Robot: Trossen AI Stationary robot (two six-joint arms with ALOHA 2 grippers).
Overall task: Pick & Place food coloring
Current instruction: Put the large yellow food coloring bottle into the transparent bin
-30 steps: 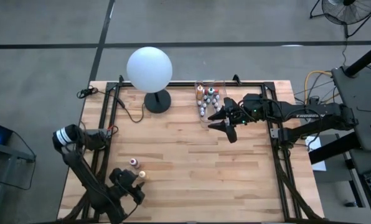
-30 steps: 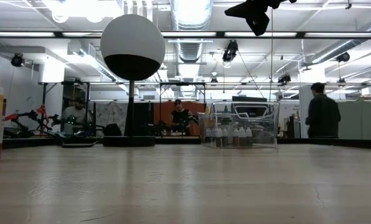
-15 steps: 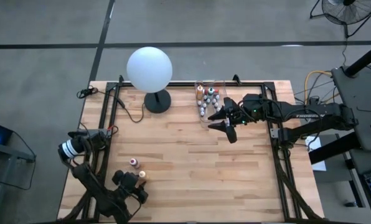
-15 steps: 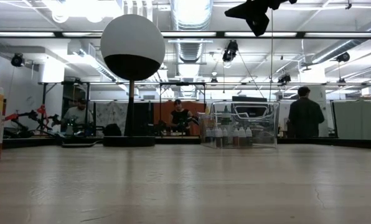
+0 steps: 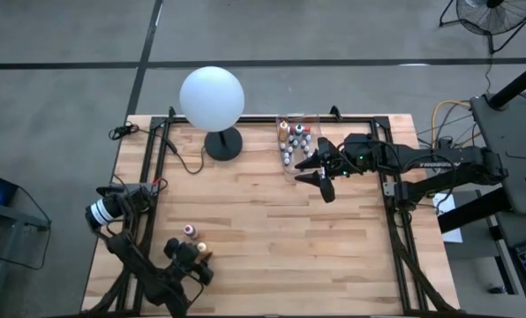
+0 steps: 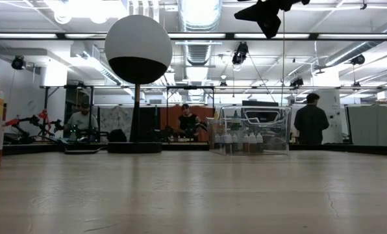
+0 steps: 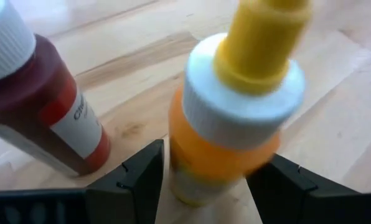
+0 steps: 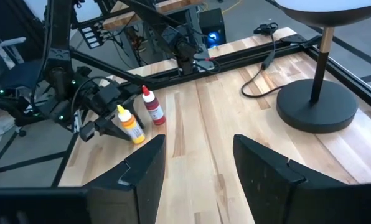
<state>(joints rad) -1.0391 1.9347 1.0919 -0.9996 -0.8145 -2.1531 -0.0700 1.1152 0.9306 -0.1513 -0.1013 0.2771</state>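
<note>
Near the front-left corner of the table (image 5: 245,221), the left gripper (image 7: 201,186) has its fingers spread on both sides of the yellow bottle (image 7: 232,118) without pressing it, and the red bottle (image 7: 39,106) stands just beside. To do this step well, I think the fingers should close low on the yellow body, square and gently, so the neighbour is not knocked over. By the back edge the clear bin (image 5: 296,141) holds the other bottles, and the right gripper (image 5: 320,174) hangs above the table just beside it — parted and holding nothing.
</note>
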